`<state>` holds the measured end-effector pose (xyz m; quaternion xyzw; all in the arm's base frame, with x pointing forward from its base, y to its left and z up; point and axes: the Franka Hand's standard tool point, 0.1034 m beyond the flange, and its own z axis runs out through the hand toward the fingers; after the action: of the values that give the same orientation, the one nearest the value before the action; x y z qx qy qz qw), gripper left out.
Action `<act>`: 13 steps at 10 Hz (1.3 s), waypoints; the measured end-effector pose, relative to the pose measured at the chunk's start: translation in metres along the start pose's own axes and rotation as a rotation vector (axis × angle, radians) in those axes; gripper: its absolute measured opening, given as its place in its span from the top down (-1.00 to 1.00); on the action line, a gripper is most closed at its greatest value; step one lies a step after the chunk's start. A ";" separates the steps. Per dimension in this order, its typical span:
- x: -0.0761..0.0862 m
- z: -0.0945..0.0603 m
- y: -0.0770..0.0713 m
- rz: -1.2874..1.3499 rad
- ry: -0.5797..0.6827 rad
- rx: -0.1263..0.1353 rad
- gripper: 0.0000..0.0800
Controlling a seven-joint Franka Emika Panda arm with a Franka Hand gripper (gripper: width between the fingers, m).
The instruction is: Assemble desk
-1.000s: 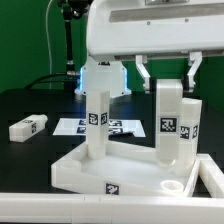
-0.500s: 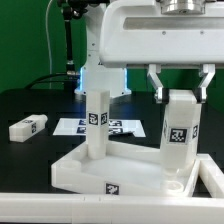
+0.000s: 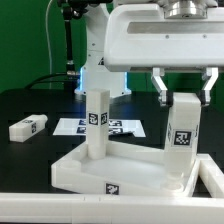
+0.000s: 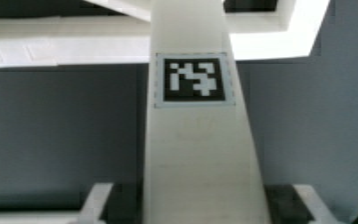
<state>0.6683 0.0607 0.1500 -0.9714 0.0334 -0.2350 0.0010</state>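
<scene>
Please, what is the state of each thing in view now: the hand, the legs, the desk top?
desk top: flat on table, rim up.
standing leg: upright in desk top.
loose leg: lying on table.
held leg: upright, at desk top's corner.
hand: shut on held leg.

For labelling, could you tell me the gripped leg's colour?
White leg, black-and-white square tag; clearest in wrist view.

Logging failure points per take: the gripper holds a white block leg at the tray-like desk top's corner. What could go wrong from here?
1. The white square block leg in the gripper may meet the white rimmed plastic desk top off its seat and jam or tilt.
2. Pushing could shift the top and disturb the other upright white leg standing in it.
</scene>
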 end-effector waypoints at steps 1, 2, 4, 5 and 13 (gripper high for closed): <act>-0.003 0.001 0.000 -0.002 -0.004 0.000 0.27; -0.003 0.001 0.000 -0.002 -0.004 0.000 0.27; -0.006 0.003 0.001 -0.003 -0.009 -0.002 0.27; -0.007 0.003 0.001 -0.002 -0.012 -0.003 0.27; -0.011 0.013 -0.001 -0.010 -0.010 -0.007 0.27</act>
<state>0.6640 0.0620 0.1334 -0.9728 0.0291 -0.2298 -0.0035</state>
